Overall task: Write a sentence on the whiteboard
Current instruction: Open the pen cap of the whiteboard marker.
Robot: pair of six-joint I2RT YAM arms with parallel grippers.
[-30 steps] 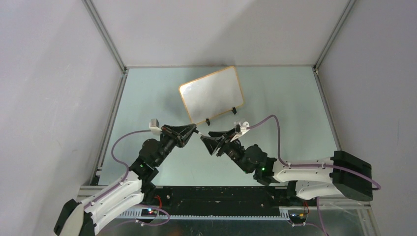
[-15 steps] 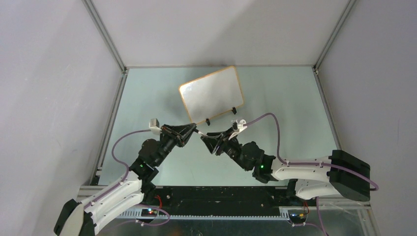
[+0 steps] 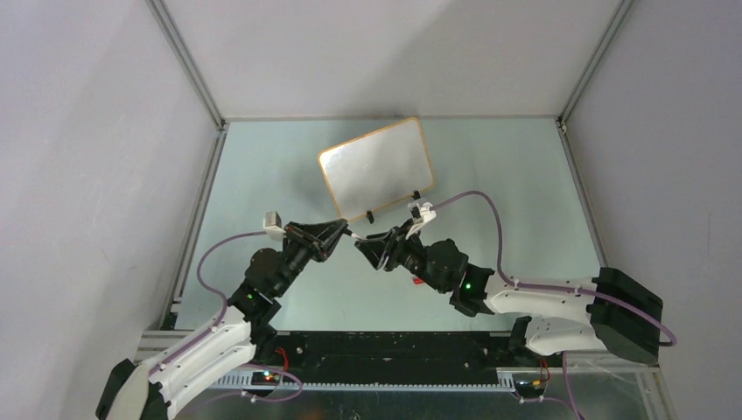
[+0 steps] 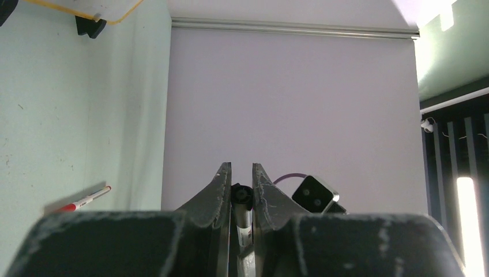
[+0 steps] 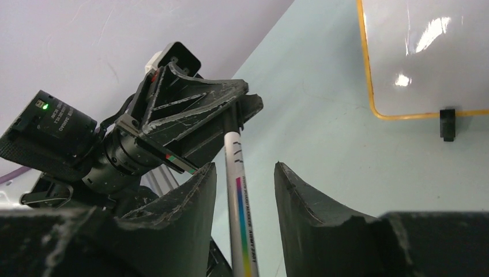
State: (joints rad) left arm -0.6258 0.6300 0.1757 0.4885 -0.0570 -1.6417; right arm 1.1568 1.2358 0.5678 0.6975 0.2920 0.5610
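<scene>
2 grippers meet mid-way on the pale green table (image 3: 525, 192), between grey walls (image 3: 87, 175). The left gripper (image 3: 351, 234) pinches a marker (image 5: 236, 164) tight; the right gripper (image 3: 360, 246) spreads its fingers wide around it. The whiteboard (image 3: 376, 166) stands near them at 12 o'clock.

The left tool (image 4: 241, 173) pinches a marker (image 4: 243, 219), with the whiteboard (image 4: 81, 6) corner at upper left.
</scene>
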